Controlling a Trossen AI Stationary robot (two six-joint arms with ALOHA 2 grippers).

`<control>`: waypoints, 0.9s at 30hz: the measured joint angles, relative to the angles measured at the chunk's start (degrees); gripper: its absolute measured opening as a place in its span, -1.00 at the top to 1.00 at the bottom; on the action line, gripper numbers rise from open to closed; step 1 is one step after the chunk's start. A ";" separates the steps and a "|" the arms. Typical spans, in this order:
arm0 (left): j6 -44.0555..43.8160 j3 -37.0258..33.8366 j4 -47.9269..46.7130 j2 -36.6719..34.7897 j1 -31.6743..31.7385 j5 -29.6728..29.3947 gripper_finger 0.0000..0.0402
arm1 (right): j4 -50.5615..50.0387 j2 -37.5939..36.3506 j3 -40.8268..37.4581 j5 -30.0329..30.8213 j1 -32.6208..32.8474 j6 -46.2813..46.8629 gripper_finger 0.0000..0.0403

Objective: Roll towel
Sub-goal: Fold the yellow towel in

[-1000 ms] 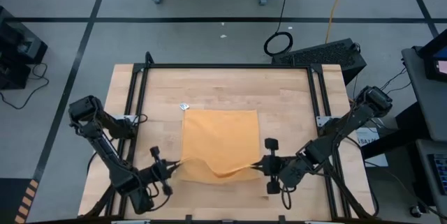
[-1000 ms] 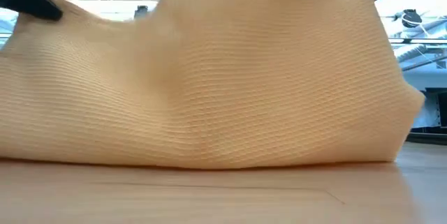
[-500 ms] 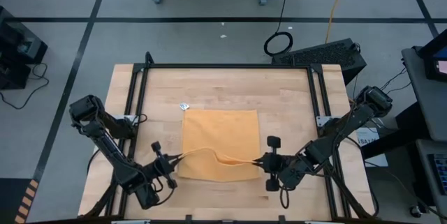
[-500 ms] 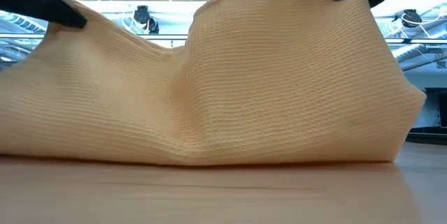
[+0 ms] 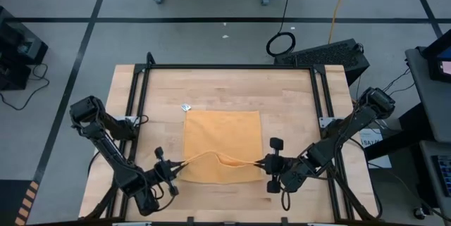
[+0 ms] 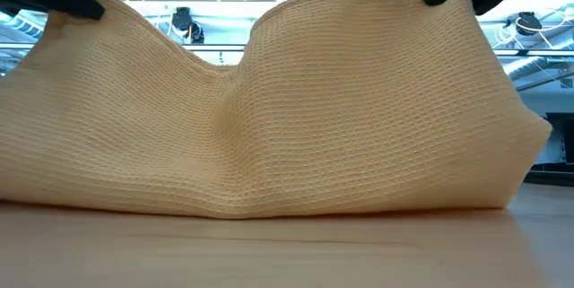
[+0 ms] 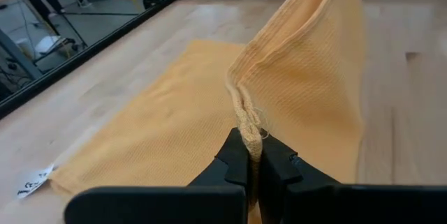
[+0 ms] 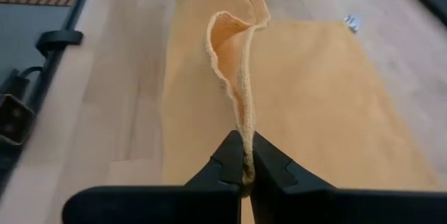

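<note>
Here, a towel (image 5: 221, 147) lies at the centre of the wooden table (image 5: 289, 106) in the high view, its lower edge lifted. The left claw (image 5: 171, 172) pinches the towel's lower-left corner; the right claw (image 5: 262, 164) pinches its lower-right corner. A white tag (image 5: 186, 107) sits at the towel's upper-left corner.

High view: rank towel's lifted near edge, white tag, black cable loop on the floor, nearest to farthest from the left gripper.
From the left gripper, shut on a near corner:
1. Towel's lifted near edge, held in the fingers, stretching toward the right gripper.
2. White tag, by the towel's far left corner.
3. Black cable loop, on the floor beyond the table's far right.
</note>
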 joint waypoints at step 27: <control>-19.57 0.00 -3.67 0.17 5.77 13.18 0.96 | 12.46 3.64 -13.53 8.89 2.99 22.76 1.00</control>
